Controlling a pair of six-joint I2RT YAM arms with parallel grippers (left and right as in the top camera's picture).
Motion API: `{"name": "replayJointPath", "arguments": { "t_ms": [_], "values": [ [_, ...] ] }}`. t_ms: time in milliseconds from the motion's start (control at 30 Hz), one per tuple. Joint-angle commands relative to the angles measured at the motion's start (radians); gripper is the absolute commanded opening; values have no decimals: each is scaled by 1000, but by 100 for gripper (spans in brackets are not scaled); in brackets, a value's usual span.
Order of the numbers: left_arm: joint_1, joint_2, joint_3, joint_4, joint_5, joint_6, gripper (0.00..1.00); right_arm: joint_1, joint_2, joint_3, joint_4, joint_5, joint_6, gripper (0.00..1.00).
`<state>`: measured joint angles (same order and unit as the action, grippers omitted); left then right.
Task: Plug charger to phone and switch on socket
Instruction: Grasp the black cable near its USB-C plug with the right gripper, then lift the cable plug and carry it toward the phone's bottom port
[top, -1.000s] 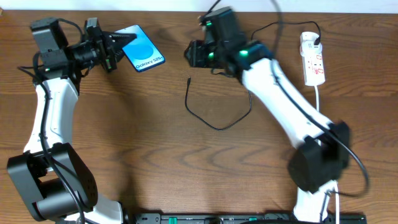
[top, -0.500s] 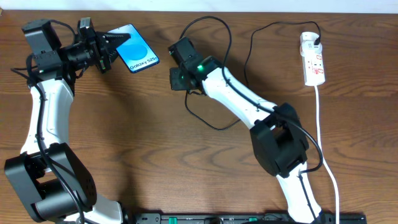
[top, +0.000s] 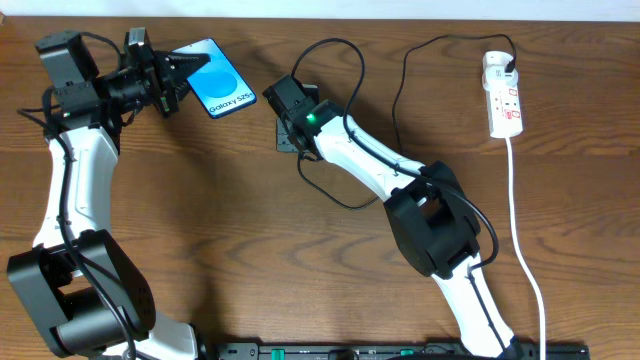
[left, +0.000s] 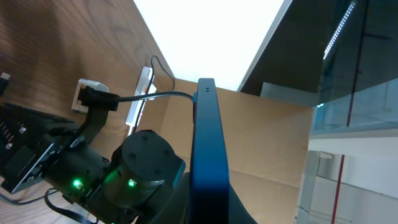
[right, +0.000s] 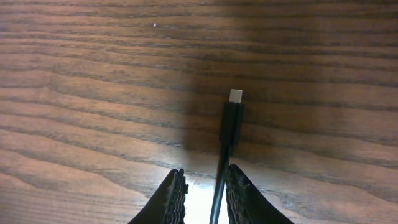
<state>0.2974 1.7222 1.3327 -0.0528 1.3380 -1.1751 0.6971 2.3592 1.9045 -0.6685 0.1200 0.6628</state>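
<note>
Charger between right tool fingers; open wood beyond plug.

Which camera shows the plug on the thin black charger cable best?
Right wrist: the small black plug with a silver tip lies on the wood just ahead of the right end effector. Overhead shows only the thin black cable's loop; left wrist misses the plug.

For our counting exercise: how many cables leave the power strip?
2: the black charger leaves the strip at its far end, looping left; the white cord leaves the near end, running along the right side.
</note>
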Motion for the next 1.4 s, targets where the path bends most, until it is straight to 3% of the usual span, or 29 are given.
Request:
{"name": "replayJointPath", "arguments": {
  "t_ms": [0, 667, 833, 900, 1000, 1133, 1367],
  "values": [
    [0, -12, 6, 6, 47, 16, 8, -8, 5, 19, 3, 29, 51, 22],
    [0, -12, 6, 6, 50, 19, 8, -32, 79, 19, 36, -39, 82, 20],
    [0, -12, 6, 6, 50, 20, 7, -31, 82, 16, 26, -52, 84, 12],
    [0, -12, 6, 6, 50, 19, 7, -29, 82, 16, 19, -52, 84, 1],
    [0, -12, 6, 6, 50, 19, 7, -30, 82, 16, 14, -75, 79, 1],
    [0, -12, 6, 6, 50, 20, 7, -53, 74, 19, 26, -188, -26, 1],
    [-1, -12, 6, 5, 51, 79, 7, -156, -4, 19, -10, -610, -270, 1]
  ]
}}
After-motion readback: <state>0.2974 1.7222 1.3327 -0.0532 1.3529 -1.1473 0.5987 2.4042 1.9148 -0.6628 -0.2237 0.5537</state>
